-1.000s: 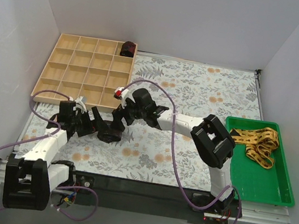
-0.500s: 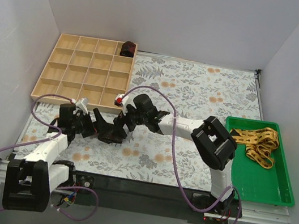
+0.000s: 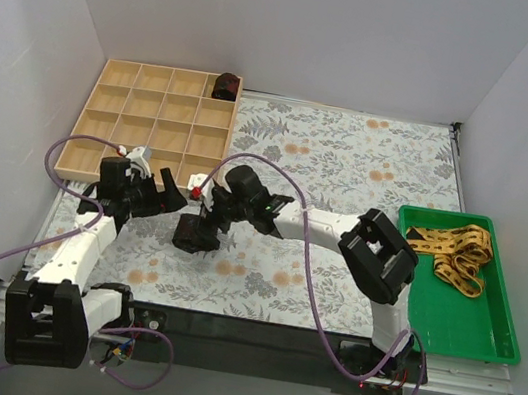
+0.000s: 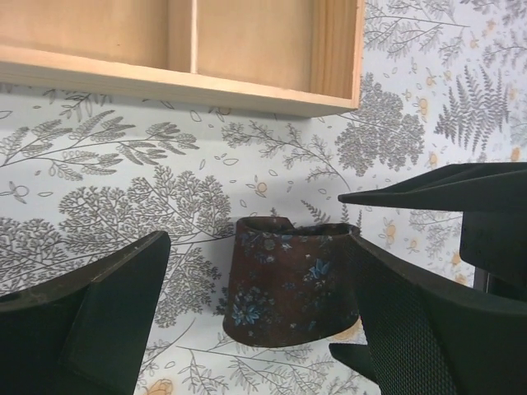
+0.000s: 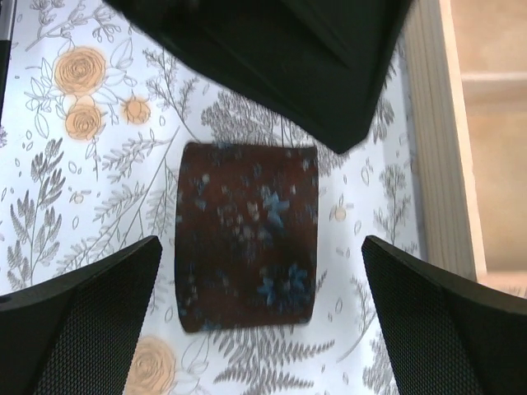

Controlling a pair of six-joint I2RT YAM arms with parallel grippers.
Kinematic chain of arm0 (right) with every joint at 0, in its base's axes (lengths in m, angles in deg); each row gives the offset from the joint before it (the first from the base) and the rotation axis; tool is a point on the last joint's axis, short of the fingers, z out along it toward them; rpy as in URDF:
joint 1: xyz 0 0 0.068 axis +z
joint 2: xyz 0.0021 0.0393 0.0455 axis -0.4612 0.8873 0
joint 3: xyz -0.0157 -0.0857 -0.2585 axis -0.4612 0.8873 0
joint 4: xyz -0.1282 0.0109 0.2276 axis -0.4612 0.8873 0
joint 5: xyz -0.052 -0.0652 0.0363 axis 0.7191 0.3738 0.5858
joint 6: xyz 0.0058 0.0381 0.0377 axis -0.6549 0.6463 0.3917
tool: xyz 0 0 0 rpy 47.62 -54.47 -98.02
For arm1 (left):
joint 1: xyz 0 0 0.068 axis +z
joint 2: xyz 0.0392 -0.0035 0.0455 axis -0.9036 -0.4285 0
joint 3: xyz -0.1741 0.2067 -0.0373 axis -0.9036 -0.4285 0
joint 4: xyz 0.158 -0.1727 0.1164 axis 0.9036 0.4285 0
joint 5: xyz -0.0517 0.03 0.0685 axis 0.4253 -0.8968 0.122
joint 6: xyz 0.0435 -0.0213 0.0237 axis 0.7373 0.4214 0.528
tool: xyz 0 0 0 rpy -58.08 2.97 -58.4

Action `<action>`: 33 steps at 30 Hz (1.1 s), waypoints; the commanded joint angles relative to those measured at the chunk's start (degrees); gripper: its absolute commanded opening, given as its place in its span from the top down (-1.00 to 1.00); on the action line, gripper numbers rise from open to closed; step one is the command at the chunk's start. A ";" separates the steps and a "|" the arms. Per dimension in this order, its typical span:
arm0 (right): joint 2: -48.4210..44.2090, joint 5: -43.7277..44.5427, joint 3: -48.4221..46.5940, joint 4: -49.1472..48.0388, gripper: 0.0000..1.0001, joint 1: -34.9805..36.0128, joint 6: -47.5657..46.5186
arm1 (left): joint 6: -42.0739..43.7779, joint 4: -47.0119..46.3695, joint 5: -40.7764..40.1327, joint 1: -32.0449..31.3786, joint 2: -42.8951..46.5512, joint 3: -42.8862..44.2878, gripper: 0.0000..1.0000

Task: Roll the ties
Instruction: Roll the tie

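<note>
A dark maroon rolled tie [image 3: 195, 235] with small blue flowers lies on the floral mat, free of both grippers. In the left wrist view the roll [image 4: 288, 288] sits between my open left gripper's [image 4: 263, 329] fingers, near the right one. In the right wrist view the roll [image 5: 247, 234] lies between my open right gripper's fingers. From above, the left gripper [image 3: 175, 195] is up-left of the roll and the right gripper [image 3: 206, 214] is just above it. A second dark rolled tie [image 3: 226, 85] sits in the wooden tray's far right compartment. A yellow tie [image 3: 453, 251] lies in the green tray.
The wooden compartment tray [image 3: 149, 134] stands at the back left, its near rim [image 4: 181, 82] just past the roll. The green tray [image 3: 458, 311] is at the right edge. Purple cables loop over both arms.
My left gripper has drawn back up and to the left, away from the roll. My right gripper has opened wider. The roll lies free on the mat.
</note>
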 commanded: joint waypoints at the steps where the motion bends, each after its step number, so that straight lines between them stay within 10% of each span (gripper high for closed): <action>1: 2.67 -0.88 -5.73 2.06 -0.97 1.19 -4.47 | 4.61 4.39 -4.08 0.28 -0.28 1.67 -0.61; 19: 12.16 0.80 -12.60 8.40 -0.89 3.65 -5.09 | 4.61 3.16 -2.15 0.28 -1.07 0.36 -0.61; 33: 10.41 -0.79 -8.56 5.94 0.13 3.65 -3.86 | 3.65 2.72 0.14 0.19 -2.13 -0.87 -0.61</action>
